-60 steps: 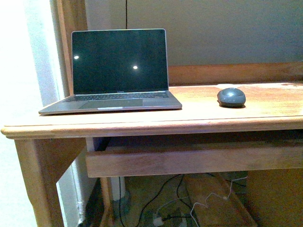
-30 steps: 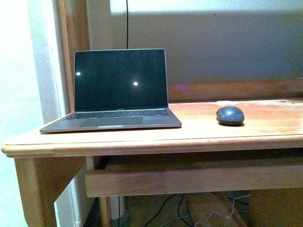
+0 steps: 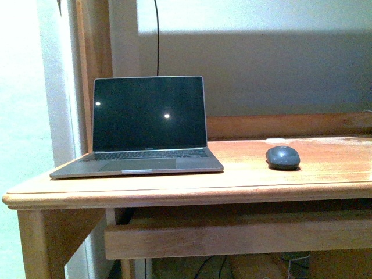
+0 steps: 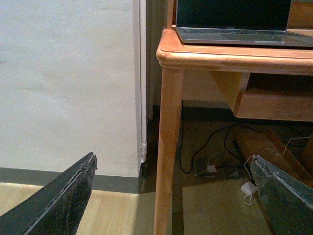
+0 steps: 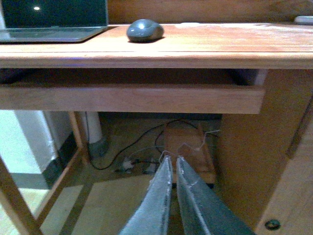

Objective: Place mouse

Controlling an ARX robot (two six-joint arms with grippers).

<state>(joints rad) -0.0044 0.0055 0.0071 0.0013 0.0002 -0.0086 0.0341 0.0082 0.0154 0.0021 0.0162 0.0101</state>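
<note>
The mouse [image 3: 282, 157] is a small dark grey dome lying on the wooden desk [image 3: 256, 174], to the right of the open laptop [image 3: 145, 125]. The right wrist view also catches the mouse [image 5: 145, 30] on the desk top, well above and beyond my right gripper [image 5: 172, 157], which is shut with nothing between its fingers and hangs low under the desk's edge. My left gripper [image 4: 173, 161] is open and empty, low near the floor beside the desk's left leg [image 4: 166, 147]. Neither arm shows in the front view.
A drawer front [image 3: 232, 235] runs under the desk top. Cables and a power strip [image 4: 215, 169] lie on the floor beneath. A wall [image 4: 63, 83] stands left of the desk leg. A wooden side panel [image 5: 264, 147] closes the desk's right end.
The front view has shifted upward: desk, laptop and mouse sit lower in the frame and more wall shows. The mouse stays in place on the desk.
</note>
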